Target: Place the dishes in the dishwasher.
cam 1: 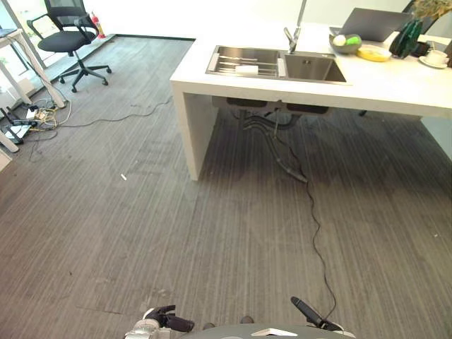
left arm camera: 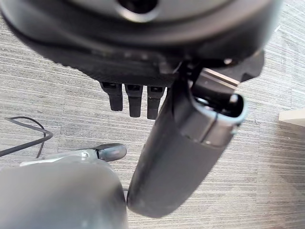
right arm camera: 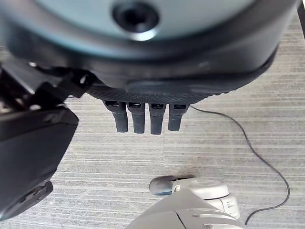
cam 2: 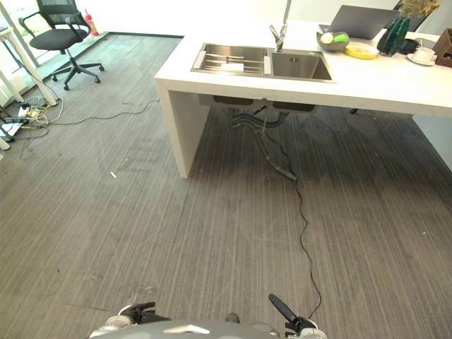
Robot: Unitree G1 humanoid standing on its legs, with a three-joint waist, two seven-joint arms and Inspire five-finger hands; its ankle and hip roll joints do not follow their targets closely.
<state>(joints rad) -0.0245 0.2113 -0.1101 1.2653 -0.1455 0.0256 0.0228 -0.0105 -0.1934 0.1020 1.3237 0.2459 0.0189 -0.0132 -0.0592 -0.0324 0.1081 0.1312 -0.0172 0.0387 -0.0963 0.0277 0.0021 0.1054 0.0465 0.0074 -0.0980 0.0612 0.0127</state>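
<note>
Both our left hand (left arm camera: 138,102) and right hand (right arm camera: 147,117) hang relaxed and empty over the carpet, so nothing is loaded yet: the dishes, bowl (cam 1: 345,44), yellow plate (cam 1: 374,53) and cup (cam 1: 436,56), sit on the counter (cam 1: 395,85) beside the sink (cam 1: 279,65).

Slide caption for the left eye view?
White counter with double sink and dishes ahead; both hands low, holding nothing.

head cams high, wrist cams floorward
</note>
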